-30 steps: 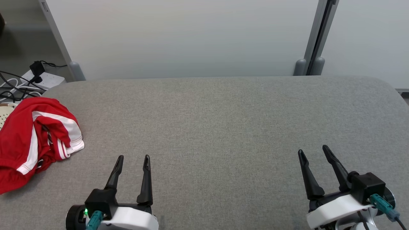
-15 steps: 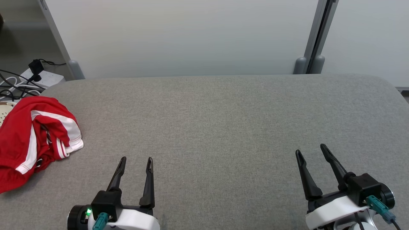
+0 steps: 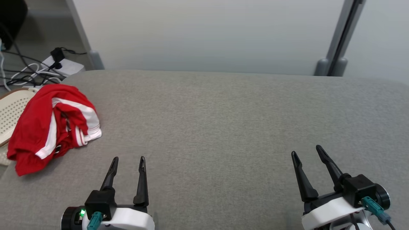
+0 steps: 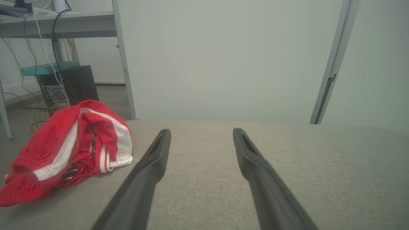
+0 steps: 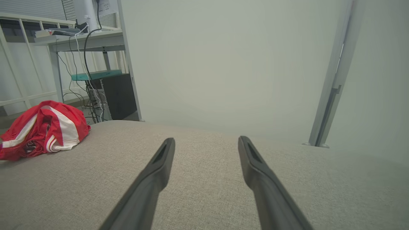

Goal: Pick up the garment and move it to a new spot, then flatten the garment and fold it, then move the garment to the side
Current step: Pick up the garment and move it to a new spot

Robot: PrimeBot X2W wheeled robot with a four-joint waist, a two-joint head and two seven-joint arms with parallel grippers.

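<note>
I count one garment (image 3: 54,127), red with white stripes, on one grey bench (image 3: 223,121). I have two hands in view, the left hand (image 3: 129,158) and the right hand (image 3: 305,150), each with two dark fingers, four in all. Beyond the bench there is one white power strip (image 3: 68,65) and one perforated cream basket (image 3: 12,111).

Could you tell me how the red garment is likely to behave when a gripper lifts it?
The red garment lies crumpled in soft folds, so it will probably hang limp and unfurl. It looks thin, so likely light. Pushed across the grey fabric tabletop, it would probably bunch rather than slide.
</note>
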